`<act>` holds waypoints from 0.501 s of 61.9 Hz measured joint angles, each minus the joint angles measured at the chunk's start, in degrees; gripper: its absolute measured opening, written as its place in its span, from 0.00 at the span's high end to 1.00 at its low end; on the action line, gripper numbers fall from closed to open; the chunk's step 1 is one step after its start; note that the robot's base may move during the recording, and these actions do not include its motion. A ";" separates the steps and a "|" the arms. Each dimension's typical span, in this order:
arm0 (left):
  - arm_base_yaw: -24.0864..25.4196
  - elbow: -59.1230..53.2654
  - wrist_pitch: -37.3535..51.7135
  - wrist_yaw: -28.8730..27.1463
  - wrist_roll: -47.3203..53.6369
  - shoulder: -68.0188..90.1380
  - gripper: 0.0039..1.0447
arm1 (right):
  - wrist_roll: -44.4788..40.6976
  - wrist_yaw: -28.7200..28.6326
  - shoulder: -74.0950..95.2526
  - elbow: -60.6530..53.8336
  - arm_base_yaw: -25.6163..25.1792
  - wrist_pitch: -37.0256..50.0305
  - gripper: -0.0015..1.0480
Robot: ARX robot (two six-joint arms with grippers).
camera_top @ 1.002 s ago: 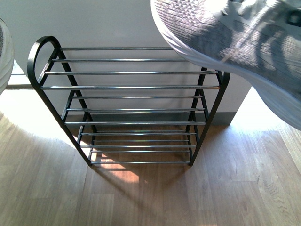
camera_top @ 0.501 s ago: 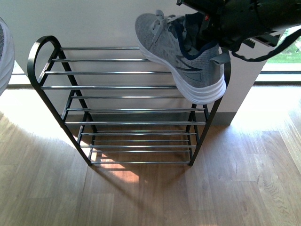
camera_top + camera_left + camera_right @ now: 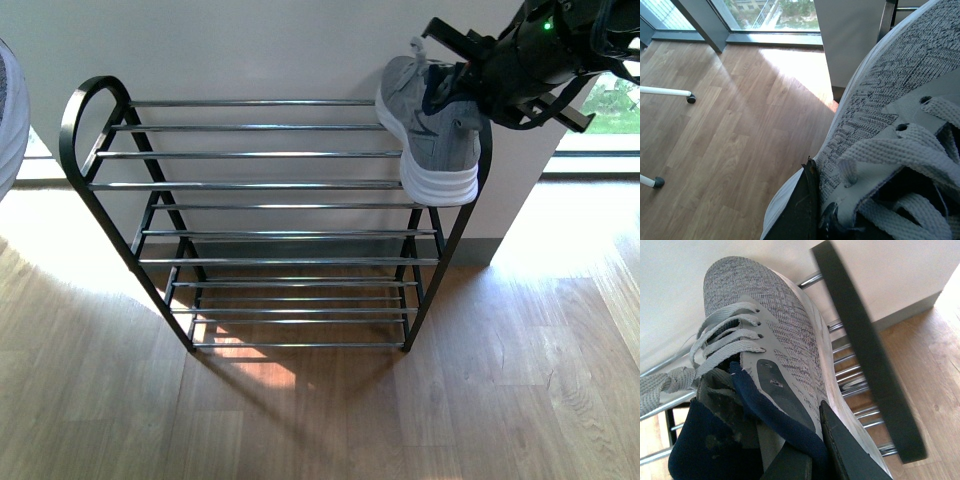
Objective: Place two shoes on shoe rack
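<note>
- Grey sneaker [image 3: 432, 135], toe to wall, at shoe rack's [image 3: 78, 110] top-right end, right gripper [image 3: 815, 456] pinching its collar.
- It hung further left half a second ago.
- Left gripper [image 3: 807, 212] seemingly grips other sneaker [image 3: 880, 90].

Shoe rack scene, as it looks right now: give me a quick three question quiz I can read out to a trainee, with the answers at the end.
1. Short answer: what does the left hand hold?
2. Multiple choice: which hand holds the grey knit sneaker with white sole at the right end of the top tier of the black metal shoe rack with chrome bars? A left, B right, C neither.
3. True or false: a shoe already sits on the rack's bottom tier.

Key:
1. A second grey knit sneaker.
2. B, the right hand, gripping at the navy collar.
3. False, the lower tiers are bare.
</note>
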 joint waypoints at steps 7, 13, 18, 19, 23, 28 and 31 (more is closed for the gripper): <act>0.00 0.00 0.00 0.07 0.00 0.00 0.98 | 1.40 2.05 1.36 1.38 -0.79 -0.26 0.99; 0.00 0.00 0.00 -0.04 0.00 0.00 0.98 | 1.25 1.81 1.53 1.44 -0.24 0.00 0.98; 0.00 0.00 0.00 -0.02 -0.02 0.00 0.98 | 1.40 0.44 1.33 1.22 -0.04 0.17 0.86; 0.00 0.00 0.00 -0.02 -0.02 0.00 0.98 | 1.40 0.22 1.25 1.07 -0.04 0.39 0.84; 0.00 0.00 0.00 0.02 -0.02 0.00 0.98 | 1.42 -1.07 -0.04 -0.04 -0.04 1.07 0.74; 0.00 0.00 0.00 0.07 -0.02 0.00 0.98 | 1.42 -3.08 -3.65 -2.32 -0.07 -0.37 0.62; 0.00 0.00 0.00 0.07 -0.02 0.00 0.98 | 0.48 -3.65 -7.61 -4.63 -0.20 -1.42 0.54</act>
